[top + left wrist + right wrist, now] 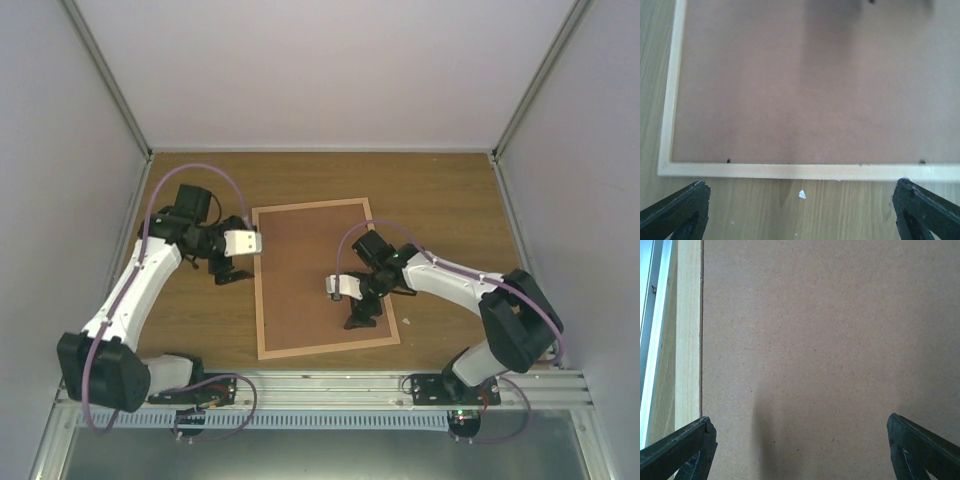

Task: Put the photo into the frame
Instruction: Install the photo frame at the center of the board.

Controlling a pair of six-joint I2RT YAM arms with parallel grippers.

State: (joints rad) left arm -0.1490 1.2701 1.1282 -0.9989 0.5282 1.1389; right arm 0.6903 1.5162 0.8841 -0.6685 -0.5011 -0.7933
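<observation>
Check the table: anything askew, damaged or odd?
The frame sits slightly rotated against the table edges, with the brown backing board facing up. A small white scrap lies on the table just outside its rail. No damage visible.

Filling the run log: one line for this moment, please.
left hand open, beside frame | right hand open, over backing board | frame flat on table, board in place | photo not in view

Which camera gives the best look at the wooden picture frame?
The top external view: it shows the whole frame, all four light rails around the brown backing board. The left wrist view shows parts of two rails and a corner; the right wrist view shows only a rail strip.
</observation>
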